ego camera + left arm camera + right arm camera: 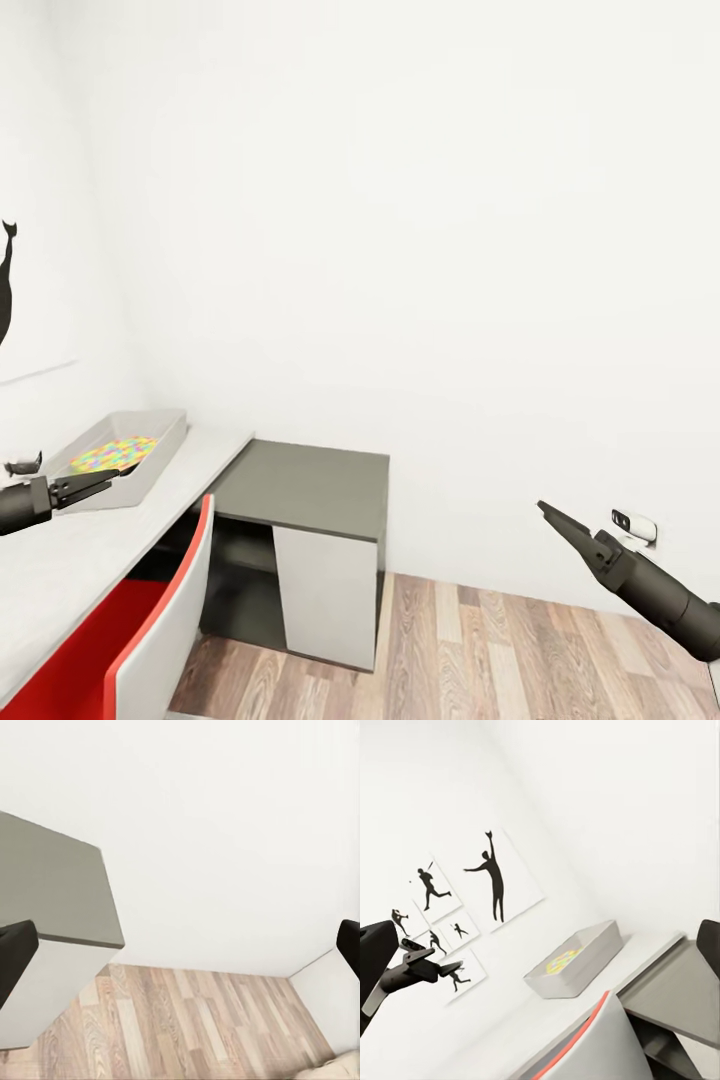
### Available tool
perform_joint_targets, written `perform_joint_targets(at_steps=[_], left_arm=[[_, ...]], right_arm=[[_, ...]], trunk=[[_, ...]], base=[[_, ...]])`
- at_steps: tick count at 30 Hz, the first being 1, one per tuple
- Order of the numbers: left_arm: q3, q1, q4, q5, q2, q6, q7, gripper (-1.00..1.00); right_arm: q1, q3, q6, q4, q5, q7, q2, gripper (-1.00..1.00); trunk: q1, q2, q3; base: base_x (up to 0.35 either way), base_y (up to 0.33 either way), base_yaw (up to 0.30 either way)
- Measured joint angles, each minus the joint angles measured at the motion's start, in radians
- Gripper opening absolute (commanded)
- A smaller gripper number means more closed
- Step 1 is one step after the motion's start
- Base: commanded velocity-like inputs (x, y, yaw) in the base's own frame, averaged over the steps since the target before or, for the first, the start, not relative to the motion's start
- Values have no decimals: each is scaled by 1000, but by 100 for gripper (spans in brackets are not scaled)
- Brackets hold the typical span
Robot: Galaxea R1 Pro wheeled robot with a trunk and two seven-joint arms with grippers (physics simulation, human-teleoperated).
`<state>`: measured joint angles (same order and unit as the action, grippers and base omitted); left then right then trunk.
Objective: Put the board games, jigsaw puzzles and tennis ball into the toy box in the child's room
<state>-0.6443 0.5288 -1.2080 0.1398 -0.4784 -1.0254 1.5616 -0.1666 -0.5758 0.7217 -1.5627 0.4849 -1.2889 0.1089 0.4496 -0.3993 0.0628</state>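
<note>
Fingers (95, 483) of our left gripper (98, 484) are sitting open and empty beside the toy box (160, 458), our right gripper (548, 513) is open and empty too, so we are going slowly to find more toys.

Both arms are dark grey, near-black cylinders with a matte finish. The left gripper (95, 484) ends in two thin, flat black fingers (angular, like small blades). The right gripper (548, 513) tapers from a blocky wrist to a pointed tip.
</note>
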Motion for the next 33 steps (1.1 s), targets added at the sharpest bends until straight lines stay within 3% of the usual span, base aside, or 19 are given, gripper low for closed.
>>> perform_joint_targets(at_steps=[19, 25, 29, 33], left_arm=[[2, 0, -3, 0, 10, 0, 0, 100], [7, 0, -6, 1, 36, 12, 0, 100], [46, 0, -8, 5, 74, 20, 0, 100], [143, 0, -8, 11, 117, 27, 0, 100]], right_arm=[[-2, -1, 1, 1, -2, 2, 0, 100], [-3, 1, 0, 11, -10, 11, 0, 100], [-7, 5, -1, 34, -13, 45, 0, 100], [-15, 9, -5, 91, -16, 140, -1, 100]], trunk=[[0, 0, 23], [0, 0, 30], [0, 0, 35], [0, 0, 40]], base=[[0, 0, -211], [0, 0, -211], [0, 0, -212], [0, 0, -218]])
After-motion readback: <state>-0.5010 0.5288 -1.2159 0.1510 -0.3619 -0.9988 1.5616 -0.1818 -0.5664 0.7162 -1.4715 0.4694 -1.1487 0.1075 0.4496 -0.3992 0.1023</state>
